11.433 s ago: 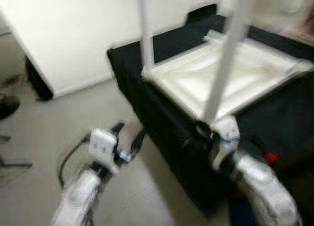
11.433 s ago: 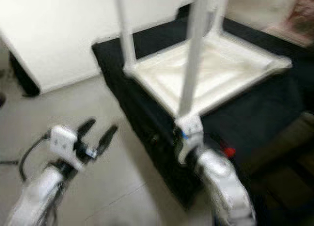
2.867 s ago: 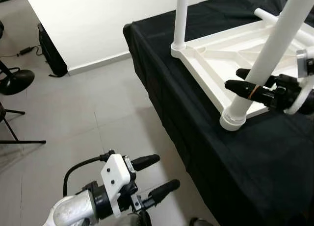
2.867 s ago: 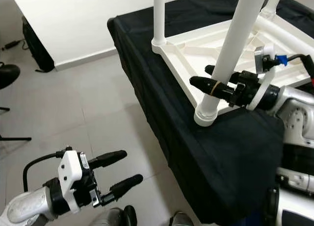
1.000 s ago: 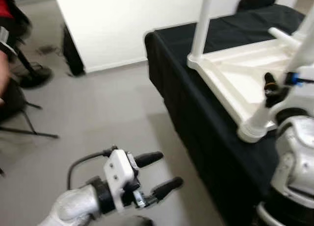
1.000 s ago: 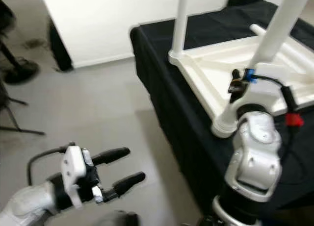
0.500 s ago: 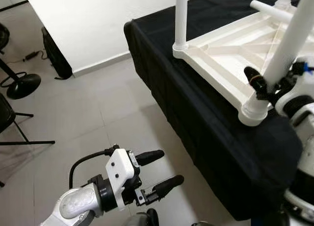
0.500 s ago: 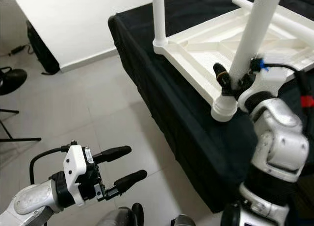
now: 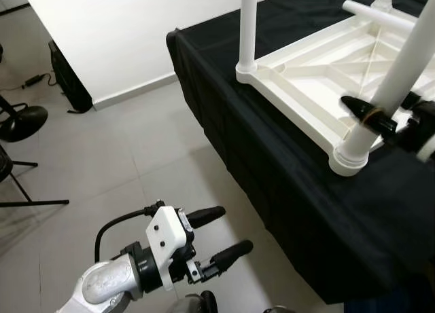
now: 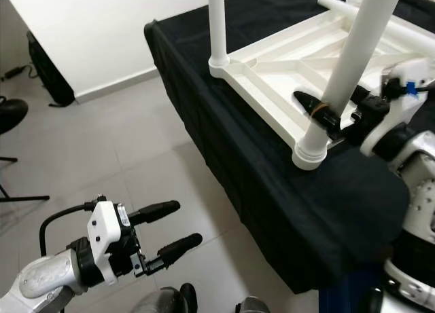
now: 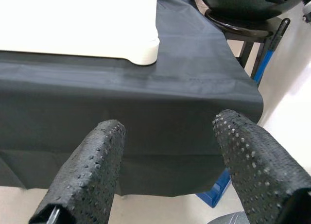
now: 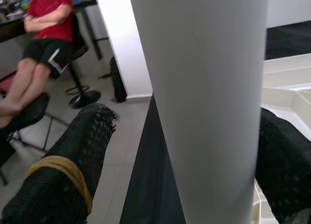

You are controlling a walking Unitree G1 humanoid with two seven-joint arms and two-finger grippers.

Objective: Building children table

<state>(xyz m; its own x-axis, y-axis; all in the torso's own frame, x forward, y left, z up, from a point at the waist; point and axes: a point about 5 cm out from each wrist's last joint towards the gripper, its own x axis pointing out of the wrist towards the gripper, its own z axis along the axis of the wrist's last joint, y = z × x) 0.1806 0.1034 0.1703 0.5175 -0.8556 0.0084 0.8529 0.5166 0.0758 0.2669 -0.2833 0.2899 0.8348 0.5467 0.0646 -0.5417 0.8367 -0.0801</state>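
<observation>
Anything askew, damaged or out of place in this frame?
One thing: a loose white leg lies flat across the upturned children's table instead of standing in a corner like the others. The right gripper straddles the near leg; the left gripper hovers open over the floor. Nothing looks damaged.

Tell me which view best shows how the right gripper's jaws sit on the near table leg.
The right wrist view: the table leg fills the gap between the black fingers, jaws on either side of it. Both eye views show the right gripper low on that leg, near its socket, with one finger hidden. The left wrist view shows the tabletop corner.
</observation>
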